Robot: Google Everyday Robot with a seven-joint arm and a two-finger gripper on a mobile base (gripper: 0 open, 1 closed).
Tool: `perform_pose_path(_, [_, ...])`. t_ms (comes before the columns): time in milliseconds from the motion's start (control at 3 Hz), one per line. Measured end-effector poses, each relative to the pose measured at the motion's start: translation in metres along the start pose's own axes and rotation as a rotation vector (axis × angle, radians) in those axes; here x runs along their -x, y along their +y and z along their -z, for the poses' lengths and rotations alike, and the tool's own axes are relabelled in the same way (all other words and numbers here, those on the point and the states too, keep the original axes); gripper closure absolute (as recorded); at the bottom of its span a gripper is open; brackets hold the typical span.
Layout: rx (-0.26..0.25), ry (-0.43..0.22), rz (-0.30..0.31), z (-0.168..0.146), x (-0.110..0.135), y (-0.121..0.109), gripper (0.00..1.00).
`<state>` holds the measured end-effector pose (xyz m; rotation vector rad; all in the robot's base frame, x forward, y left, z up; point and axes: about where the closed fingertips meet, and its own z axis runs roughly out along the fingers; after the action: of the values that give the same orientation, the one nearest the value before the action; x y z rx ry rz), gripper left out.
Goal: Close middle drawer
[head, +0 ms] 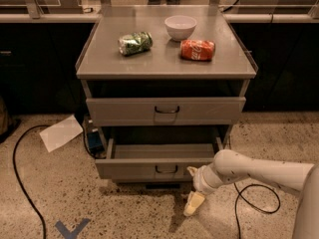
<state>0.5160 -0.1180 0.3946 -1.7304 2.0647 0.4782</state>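
Floor: speckled stone floor [50, 198], with a white sheet of paper [61, 132] lying left of the cabinet and a black cable [17, 183] trailing beside it.
Cabinet: a grey metal cabinet [164, 66] stands mid-view, in front of a dark counter.
Cabinet top: we see a crumpled green can [135, 42], a white bowl [180, 26] and a red can [197, 50] on its side, all apart from one another.
Upper drawer: the upper drawer [124, 111] shows a flat front with a dark handle at centre.
Middle drawer: the middle drawer [129, 169] sits directly below it, pulled out towards us so that its tray is exposed.
Arm: a white arm [259, 171] enters low from the right edge.
Gripper: the gripper [192, 188] is at the right end of the middle drawer's front, just above the floor.
Fingers: spread wide and holding nothing. One pale finger [191, 172] lies against the drawer front, right of its handle; we see the other pointing down at the floor.
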Motion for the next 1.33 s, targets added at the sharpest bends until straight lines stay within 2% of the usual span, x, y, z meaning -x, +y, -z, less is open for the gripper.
perform_pose_path(333, [0.0,0.0,0.0,0.0,0.0,0.0,0.0])
perform_pose_path(667, [-0.019,0.006,-0.008,0.008,-0.008,-0.017,0.0])
perform_pose_path(1000, [-0.14,0.018,-0.028,0.035,-0.021,-0.104,0.0])
perform_pose_path(1333, [-0.123,0.008,-0.03,0.024,-0.024,-0.109,0.0])
